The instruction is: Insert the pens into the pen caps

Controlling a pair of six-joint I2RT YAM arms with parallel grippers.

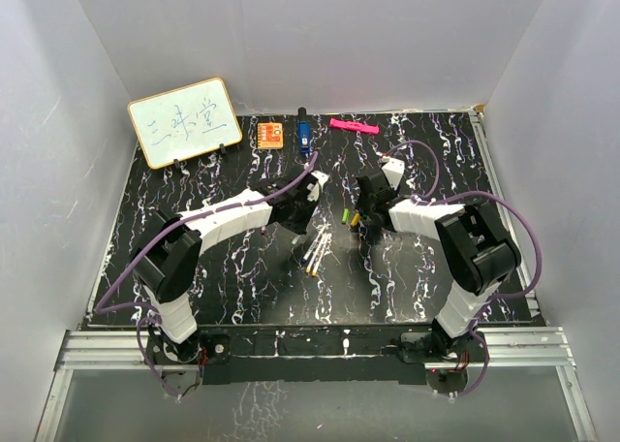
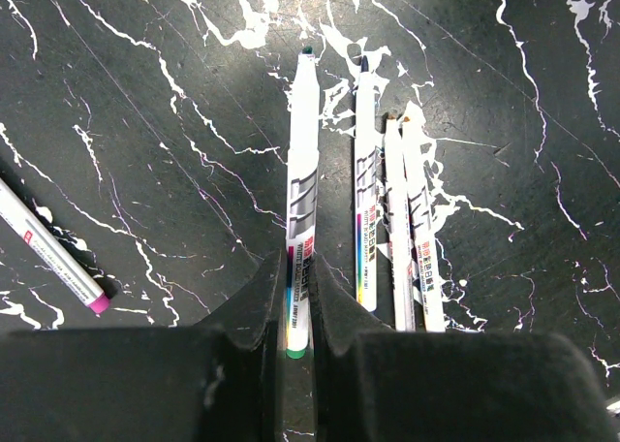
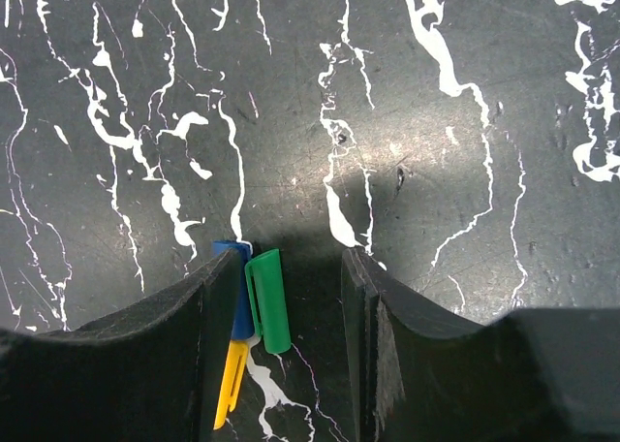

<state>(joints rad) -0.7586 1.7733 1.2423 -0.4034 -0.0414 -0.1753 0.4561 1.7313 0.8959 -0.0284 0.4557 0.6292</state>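
Left wrist view is showing the green-ended pen (image 2: 302, 171) held at frame centre. The left gripper (image 2: 298, 277) is pinching its lower end, jaws nearly closed and seeming to press both sides of the barrel. 3 more pens (image 2: 395, 219) are lying just right of it, and a magenta-ended pen (image 2: 48, 248) is sitting at lower left. Right wrist view is showing the right gripper (image 3: 291, 268) standing partly open around the green cap (image 3: 268, 301), gripping nothing. The blue cap (image 3: 228, 250) and yellow cap (image 3: 231, 384) are lying against the finger at frame left. No pen is wearing a cap yet, so I am judging all 5 insertions to be outstanding. Everything but the held pen is resting on the black marbled table (image 1: 252, 287), with white walls (image 1: 387, 35) enclosing it.
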